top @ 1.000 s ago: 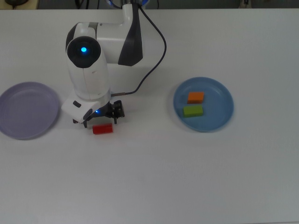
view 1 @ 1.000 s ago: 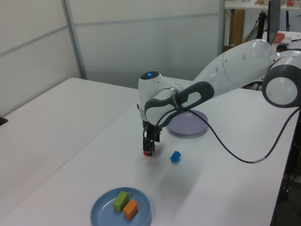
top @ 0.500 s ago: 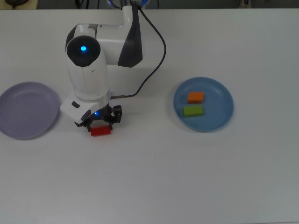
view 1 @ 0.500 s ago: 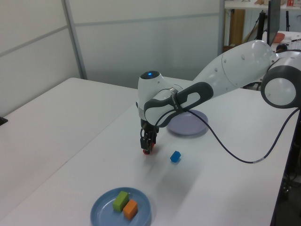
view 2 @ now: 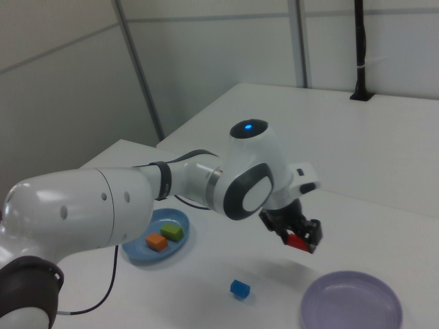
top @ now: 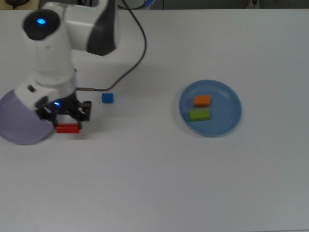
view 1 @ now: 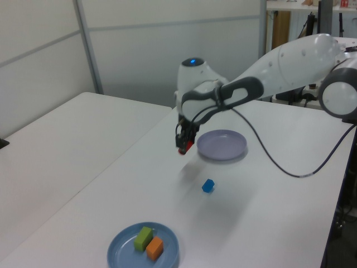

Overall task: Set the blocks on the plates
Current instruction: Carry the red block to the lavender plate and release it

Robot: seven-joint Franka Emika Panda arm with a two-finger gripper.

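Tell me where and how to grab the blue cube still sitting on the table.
Come straight down on the blue cube and close the pincer on two opposite flat side faces. It sits alone on the table, with nothing close to its sides, so a top approach looks clear.

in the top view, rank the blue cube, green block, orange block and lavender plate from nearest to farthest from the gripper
Measured from the gripper, which holds the red block:
1. Lavender plate, just to the top view's left, its rim partly under the gripper.
2. Blue cube, on the table to the right and slightly up.
3. Green block, on the blue plate far right.
4. Orange block, same plate, marginally farther.
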